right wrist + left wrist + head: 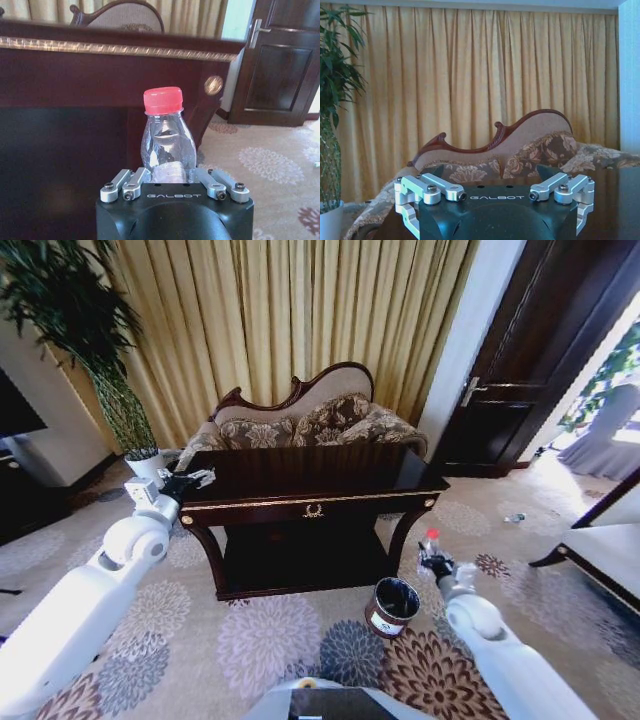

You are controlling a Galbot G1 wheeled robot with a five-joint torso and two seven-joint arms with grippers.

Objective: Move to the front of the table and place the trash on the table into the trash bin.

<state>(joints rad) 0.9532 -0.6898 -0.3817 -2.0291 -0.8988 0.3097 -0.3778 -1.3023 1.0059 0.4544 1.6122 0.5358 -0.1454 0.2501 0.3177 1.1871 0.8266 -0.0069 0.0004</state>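
The right gripper (436, 562) is clamped on the bottle (167, 137), holding it upright by the table's (300, 502) right front leg, just above and beside the bin (392, 606) on the carpet, while the left gripper (190, 480) waits wide open and empty over the table's left end.

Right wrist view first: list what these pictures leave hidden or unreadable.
- Bottle: its lower body and label sit behind the right gripper housing.
- Left gripper: fingertips sit behind its own housing in the left wrist view.
- Trash bin: label text too small in the head view.
- Table: dark glossy top hides any small scraps.
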